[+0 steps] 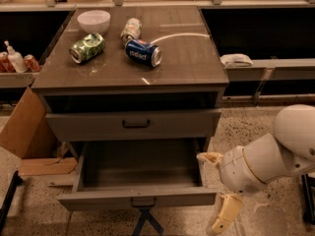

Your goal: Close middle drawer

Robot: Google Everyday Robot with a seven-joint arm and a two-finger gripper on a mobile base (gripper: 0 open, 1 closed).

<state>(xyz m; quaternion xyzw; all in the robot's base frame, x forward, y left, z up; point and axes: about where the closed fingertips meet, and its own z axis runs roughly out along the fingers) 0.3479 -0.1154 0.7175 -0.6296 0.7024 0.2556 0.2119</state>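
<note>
Middle drawer [140,166] pulled out, grey front; pincer [217,188] spread beside right corner.

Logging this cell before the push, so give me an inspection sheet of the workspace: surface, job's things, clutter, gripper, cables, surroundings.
Surface: brown cabinet top, glossy.
Job's things: middle drawer pulled out, nothing seen inside.
Clutter: white bowl, green can, blue can and pale can on the top, cans lying down.
Gripper: gripper open, low beside the drawer's right front corner.
Cables: nothing seen.
Surroundings: cardboard box at left, bottles on left shelf, white cloth on right ledge.
</note>
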